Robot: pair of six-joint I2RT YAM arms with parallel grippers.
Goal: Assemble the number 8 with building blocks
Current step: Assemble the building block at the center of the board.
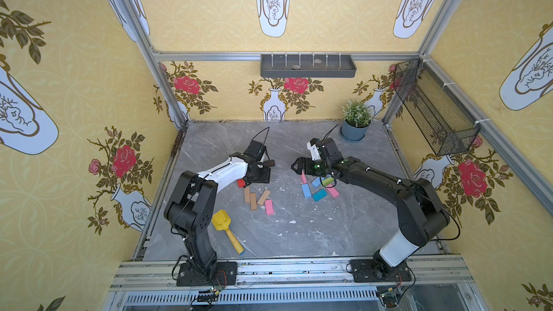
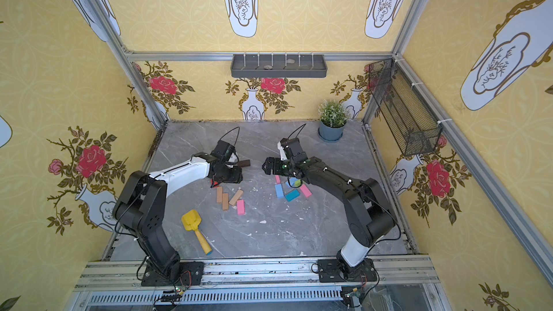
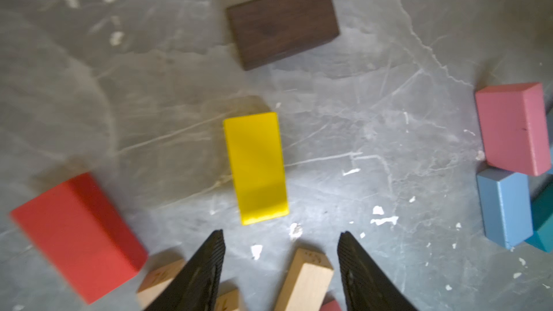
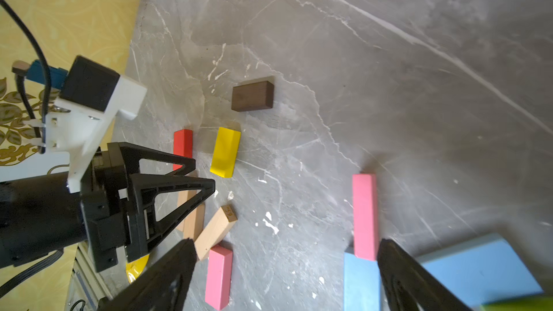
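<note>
Reaching in from both sides, wrists tipped down over the desk [image 1: 299,234]. Left claw [image 3: 281,234] parted, empty, just short of the yellow block [image 3: 256,169]. Right claw [image 4: 288,243] spread wide by the pink block [image 4: 363,216], gripping nothing. Scribbled on a tan block [image 4: 215,231] end: "59".

A: What can you not see well?
B: In both top views, my left arm [image 1: 227,172] covers most of the red block [image 1: 241,183].
A: And at the wrists?
B: The teal block [image 3: 543,222] is cut by the edge; the green block [image 4: 520,307] is only a blurred corner.
</note>
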